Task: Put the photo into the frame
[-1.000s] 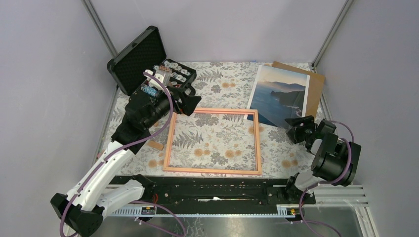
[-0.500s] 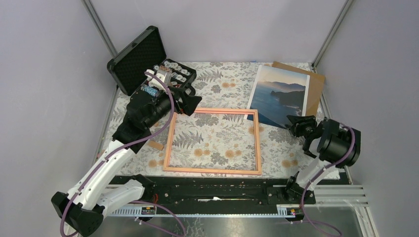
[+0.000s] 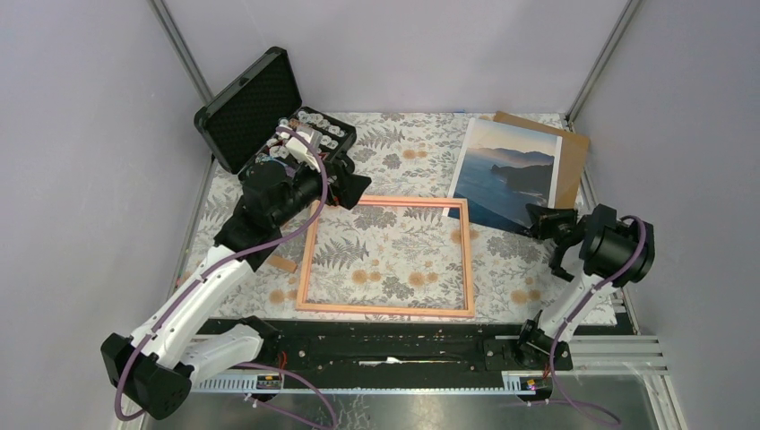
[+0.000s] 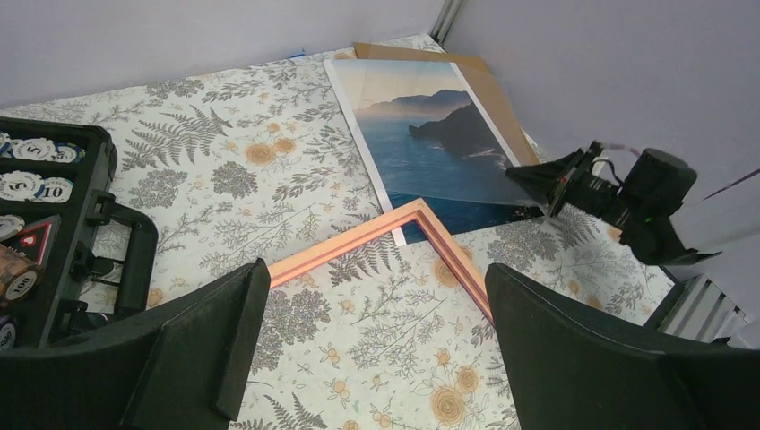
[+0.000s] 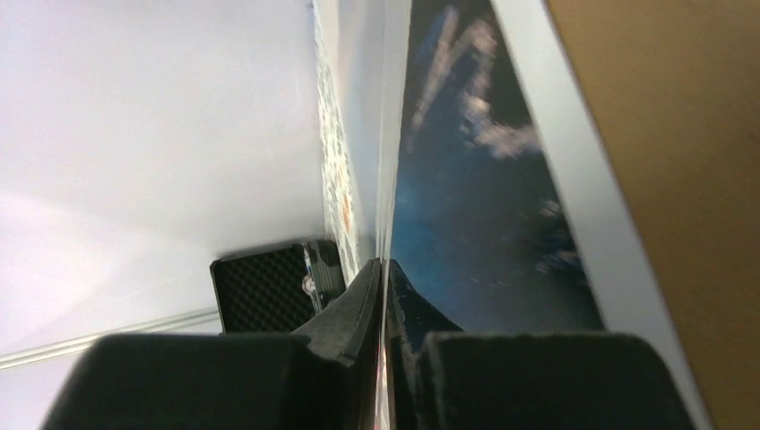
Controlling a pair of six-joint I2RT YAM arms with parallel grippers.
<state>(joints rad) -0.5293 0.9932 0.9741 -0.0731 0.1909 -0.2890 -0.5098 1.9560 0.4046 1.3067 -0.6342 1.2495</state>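
The photo [image 3: 506,170], a blue sea-and-mountain print, lies at the back right, its near left corner reaching the far right corner of the frame [image 3: 385,310]. The pinkish-orange frame lies flat in the middle of the table. My right gripper [image 3: 538,218] is shut on a clear sheet above the photo's near right corner; in the right wrist view the thin sheet [image 5: 475,179] runs edge-on between the pinched jaws of the right gripper [image 5: 384,264]. My left gripper [image 4: 375,269] hangs open over the frame's [image 4: 358,237] far left part, holding nothing.
A brown backing board [image 3: 574,152] lies under the photo's right side. An open black case [image 3: 260,103] with poker chips [image 3: 314,125] stands at the back left. A small wooden piece [image 3: 283,263] lies left of the frame. Grey walls close in on both sides.
The right gripper has moved up to the photo's near right corner and closed on the clear sheet over it. The left arm has barely moved, its jaws still wide.
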